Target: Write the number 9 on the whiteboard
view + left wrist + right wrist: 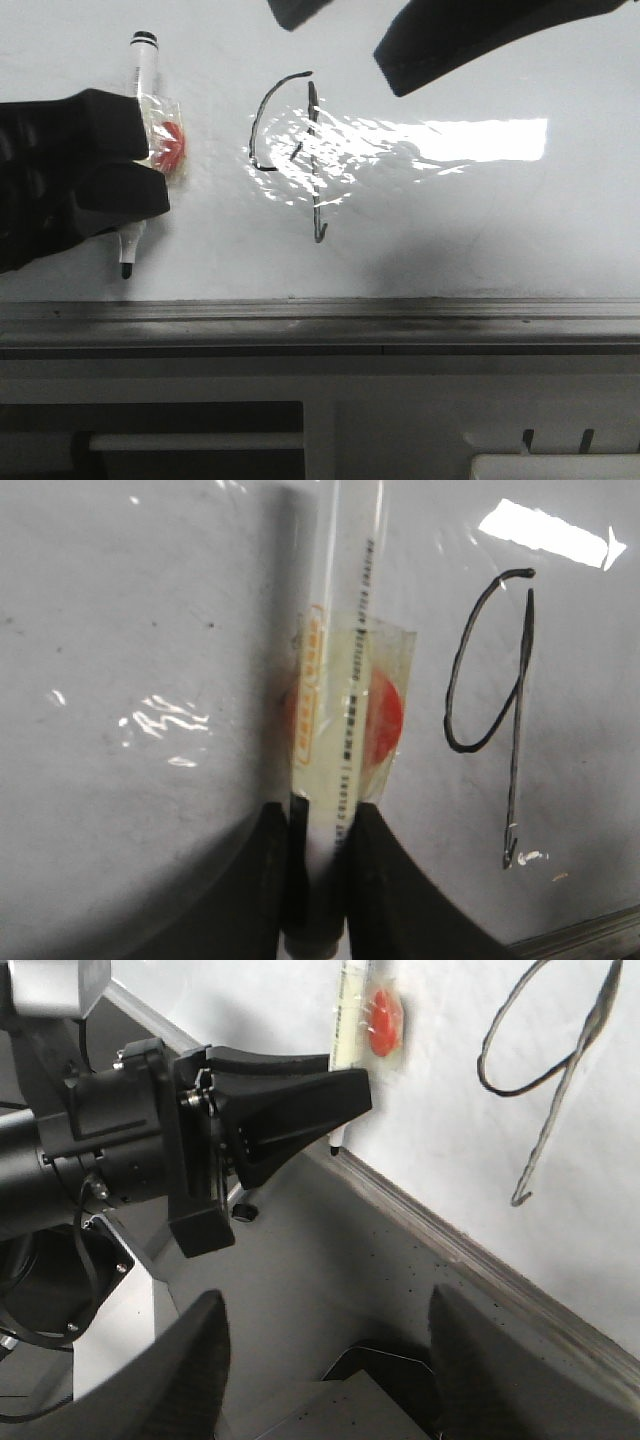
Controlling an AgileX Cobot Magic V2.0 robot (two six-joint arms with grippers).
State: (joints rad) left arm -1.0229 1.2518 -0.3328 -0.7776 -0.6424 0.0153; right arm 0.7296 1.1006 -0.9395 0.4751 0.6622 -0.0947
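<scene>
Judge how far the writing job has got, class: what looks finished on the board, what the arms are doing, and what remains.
Done, it seems: the number 9 stands on the whiteboard, loop and hooked stem both drawn. In hand: the left gripper is shut on the marker pen, which sits off to the side of the strokes; the right gripper is open and holds nothing. Left: probably just putting the pen away.

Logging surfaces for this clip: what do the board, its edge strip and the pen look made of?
The whiteboard: glossy coated panel, judging by its bright glare. Edge strip: dull grey, likely brushed metal. Marker pen: smooth white plastic barrel with printed text, clear tape wrapped around it.
</scene>
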